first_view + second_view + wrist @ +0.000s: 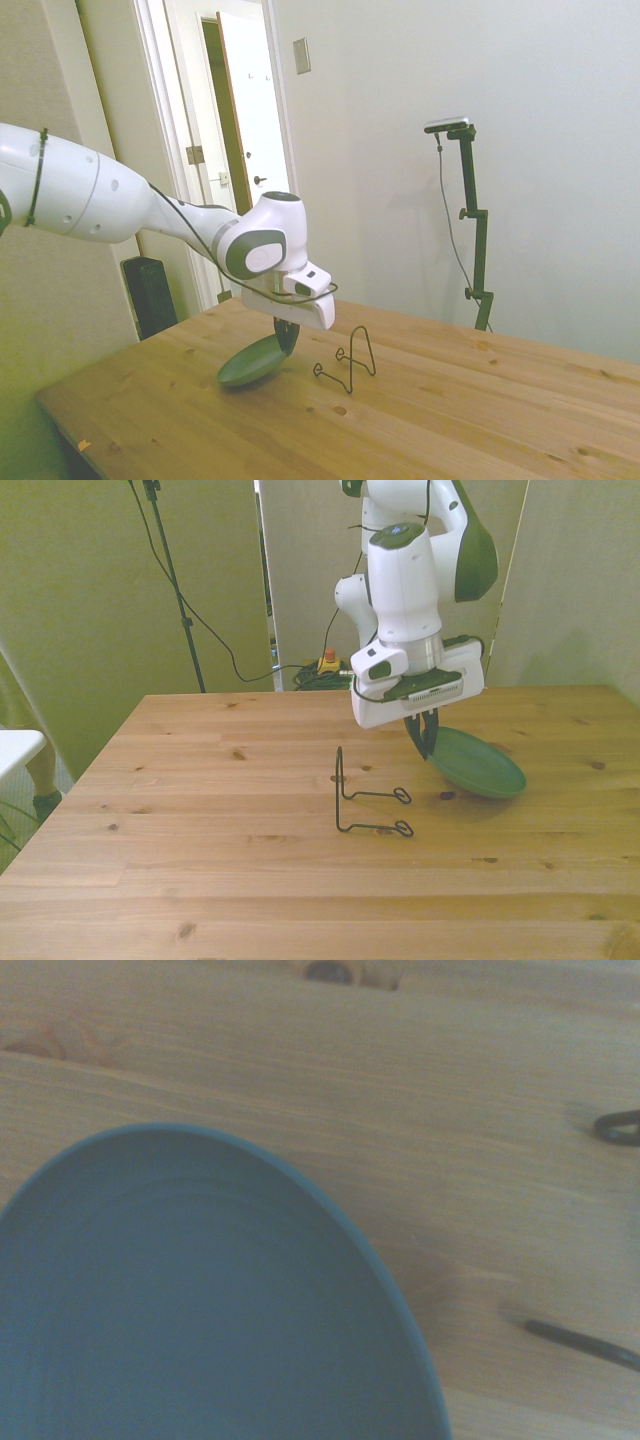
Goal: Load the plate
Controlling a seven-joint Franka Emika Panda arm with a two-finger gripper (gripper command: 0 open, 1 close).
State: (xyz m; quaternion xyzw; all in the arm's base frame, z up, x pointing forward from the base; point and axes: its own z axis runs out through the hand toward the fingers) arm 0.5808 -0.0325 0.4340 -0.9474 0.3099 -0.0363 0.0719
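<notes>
Front view, L to R. Wire stand [370, 798] sits on table [200, 780] just beside the hand, toward front view's left, apart from it. Thin dark bent wire: one upright loop, two feet running out flat w/ small end loops. Prob. the holder the plate must go into, so "load" = slot plate on edge against the upright.

Hand [428, 742] next, low over table, dark fingers pointing down from white body. Fingers look pinched on near rim of plate [478, 762]; narrow gap, reads as gripping the plate.

Plate hangs from hand toward front view's right, tilted: held rim up, far edge low. Shadow beneath it; can't tell if far edge touches wood. Tilt makes sense, since rim grip lets it be turned upright for the stand.

Materials: plate smooth, dull grey-green, shallow round dish w/ raised rim; wrist view shows faint concentric rings inside [190, 1300]. Table is pale knotty planks, matte. Stand feet show in wrist view as dark wire [585, 1343].

Judgement: plate lifted, not yet loaded; short carry across to stand remains.
</notes>
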